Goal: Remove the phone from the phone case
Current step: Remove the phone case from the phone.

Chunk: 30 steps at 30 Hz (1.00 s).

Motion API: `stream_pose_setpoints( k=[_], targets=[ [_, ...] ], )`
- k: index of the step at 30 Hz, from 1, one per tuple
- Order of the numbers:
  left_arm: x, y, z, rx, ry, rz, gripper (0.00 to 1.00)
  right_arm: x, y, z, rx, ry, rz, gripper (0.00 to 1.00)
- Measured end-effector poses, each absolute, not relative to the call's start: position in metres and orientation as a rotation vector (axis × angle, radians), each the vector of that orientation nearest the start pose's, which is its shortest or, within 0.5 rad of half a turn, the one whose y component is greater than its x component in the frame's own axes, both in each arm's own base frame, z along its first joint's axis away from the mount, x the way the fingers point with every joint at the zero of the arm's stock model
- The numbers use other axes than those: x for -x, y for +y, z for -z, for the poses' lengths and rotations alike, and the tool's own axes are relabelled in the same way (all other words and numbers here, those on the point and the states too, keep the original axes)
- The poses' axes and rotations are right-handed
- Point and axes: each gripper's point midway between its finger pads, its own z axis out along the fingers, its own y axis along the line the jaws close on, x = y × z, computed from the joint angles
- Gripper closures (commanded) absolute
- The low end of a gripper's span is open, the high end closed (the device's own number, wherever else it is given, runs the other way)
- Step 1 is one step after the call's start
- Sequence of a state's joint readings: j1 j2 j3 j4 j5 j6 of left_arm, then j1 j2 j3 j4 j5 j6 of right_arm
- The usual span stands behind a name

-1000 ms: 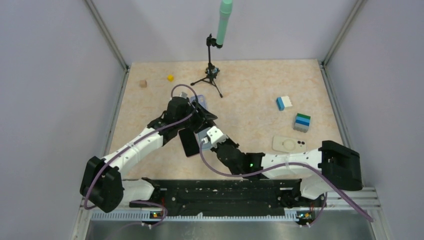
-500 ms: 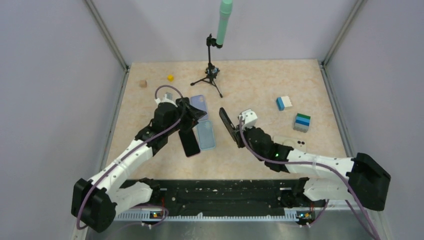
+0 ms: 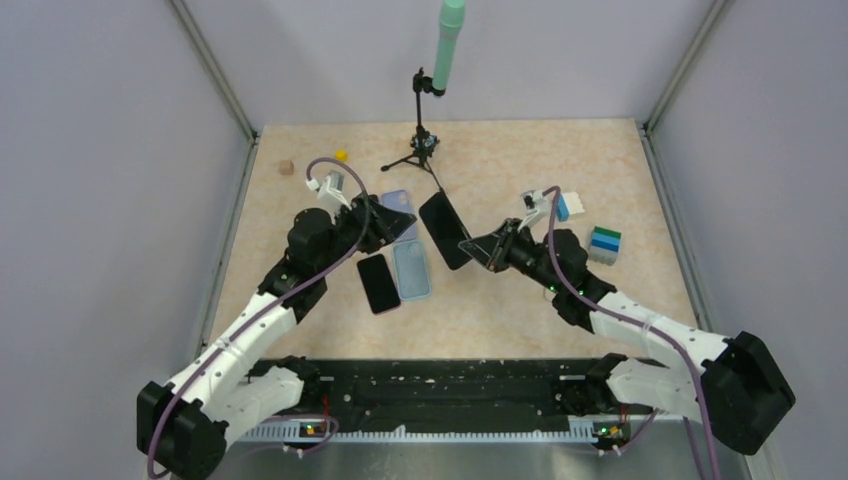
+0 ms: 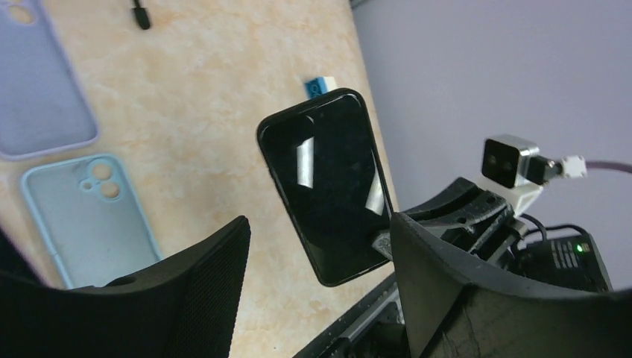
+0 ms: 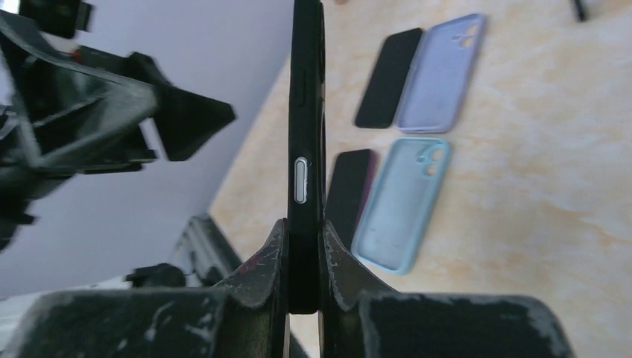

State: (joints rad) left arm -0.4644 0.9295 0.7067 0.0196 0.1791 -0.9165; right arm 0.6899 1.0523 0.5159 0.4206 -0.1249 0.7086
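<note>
My right gripper [image 3: 483, 249] is shut on the lower end of a black phone [image 3: 444, 229], holding it in the air above the table, screen tilted up. In the right wrist view the phone [image 5: 306, 142] stands edge-on between the fingers of that gripper [image 5: 304, 261]. An empty light-blue phone case [image 3: 412, 270] lies flat on the table below and left of it. My left gripper [image 3: 392, 226] hangs open, left of the phone and apart from it. In the left wrist view nothing sits within that gripper [image 4: 320, 298], and the phone [image 4: 326, 186] shows beyond it.
A lilac case [image 3: 398, 203] and a second dark phone [image 3: 378, 284] lie by the blue case. Another dark phone [image 5: 387, 78] lies beside the lilac case. A tripod [image 3: 424, 148] stands at the back. Coloured blocks [image 3: 604, 244] [image 3: 567, 206] sit at right, small cubes [image 3: 341, 156] [image 3: 286, 167] at back left.
The right gripper has carried the phone up and to the right, away from the blue case. The left gripper has opened wider and drawn back to the left.
</note>
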Motion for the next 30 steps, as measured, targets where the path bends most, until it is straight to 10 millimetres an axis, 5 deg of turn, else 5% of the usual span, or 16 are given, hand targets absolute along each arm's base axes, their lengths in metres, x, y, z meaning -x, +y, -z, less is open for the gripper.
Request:
stream_pose_setpoints(
  k=[8,14,22,30],
  targets=[
    [-0.269,-0.236,-0.277,0.095,1.835,1.281,0.3,-0.233,0.299,-0.256,0.06,1.713,-1.509,1.0],
    [-0.266,-0.241,-0.287,0.05,1.786,1.326,0.33,-0.225,0.311,-0.273,0.073,1.658,-1.677,1.0],
    [-0.259,-0.24,-0.299,0.06,1.69,1.41,0.61,-0.219,0.323,-0.283,0.068,1.617,-1.855,1.0],
    [-0.251,-0.239,-0.331,0.07,1.556,1.508,0.78,-0.215,0.322,-0.303,0.047,1.543,-1.955,1.0]
  ],
)
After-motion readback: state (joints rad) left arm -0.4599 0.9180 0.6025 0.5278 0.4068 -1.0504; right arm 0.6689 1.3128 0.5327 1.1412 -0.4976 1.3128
